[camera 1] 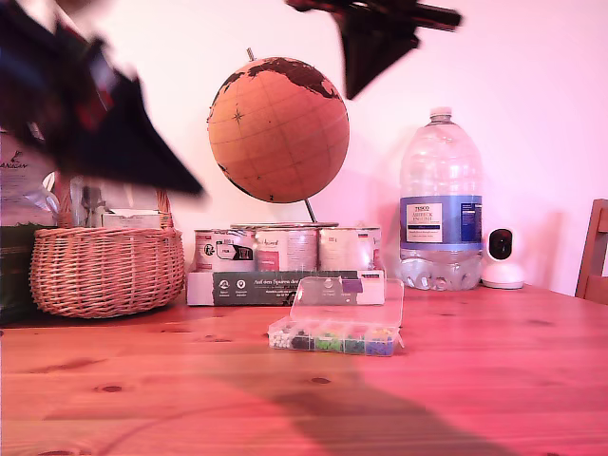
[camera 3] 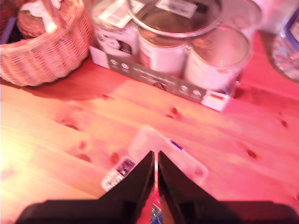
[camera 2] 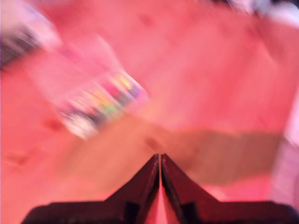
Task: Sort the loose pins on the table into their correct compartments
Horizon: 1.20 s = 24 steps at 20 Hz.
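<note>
Pale wall [camera 1: 532, 66], wooden chair [camera 1: 595, 252], pinkish light

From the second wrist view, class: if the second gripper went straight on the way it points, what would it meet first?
My second gripper, fingers nearly together, points down at the clear organiser box. It would probably meet the box's open lid or cells first, though depth is unclear.

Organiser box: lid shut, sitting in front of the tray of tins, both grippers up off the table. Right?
Not quite: the organiser box has its lid open, standing up behind the cells, as the exterior view shows. It does sit in front of the tray of tins.
</note>
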### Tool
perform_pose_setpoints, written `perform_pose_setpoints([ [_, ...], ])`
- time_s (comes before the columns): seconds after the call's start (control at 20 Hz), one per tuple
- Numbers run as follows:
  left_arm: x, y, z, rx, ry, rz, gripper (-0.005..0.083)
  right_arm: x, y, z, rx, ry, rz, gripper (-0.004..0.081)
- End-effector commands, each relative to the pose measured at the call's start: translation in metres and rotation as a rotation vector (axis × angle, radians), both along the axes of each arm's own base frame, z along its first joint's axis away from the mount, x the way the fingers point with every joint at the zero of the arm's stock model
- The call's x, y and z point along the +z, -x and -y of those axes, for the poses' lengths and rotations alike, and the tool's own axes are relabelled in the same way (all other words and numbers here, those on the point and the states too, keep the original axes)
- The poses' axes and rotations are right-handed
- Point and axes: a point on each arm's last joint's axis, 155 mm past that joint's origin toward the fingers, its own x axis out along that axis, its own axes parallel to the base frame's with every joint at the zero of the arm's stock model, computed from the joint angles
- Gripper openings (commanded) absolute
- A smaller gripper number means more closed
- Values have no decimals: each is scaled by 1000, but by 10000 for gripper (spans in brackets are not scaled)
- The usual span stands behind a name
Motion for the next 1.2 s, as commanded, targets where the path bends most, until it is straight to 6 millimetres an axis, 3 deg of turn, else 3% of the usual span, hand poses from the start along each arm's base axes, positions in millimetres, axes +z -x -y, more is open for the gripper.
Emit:
perform_pose_setpoints([
  [0.0, 9, 0, -7, 22, 33, 25, -24, -15, 11, 5, 7, -8, 18, -13],
  [0.2, 40, -1, -19, 62, 93, 100, -24, -42, 31, 26, -2, -54, 72, -13],
  [0.4, 49, -4, -28, 110, 106, 123, -24, -58, 46, 48, 17, -152, 131, -13],
  [0.75, 45, -4, -33, 149, 132, 65, -24, -48, 79, 82, 77, -252, 283, -13],
  [1.15, 54, 16, -44, 169, 168, 35, -24, -29, 129, 96, 137, -293, 406, -13],
])
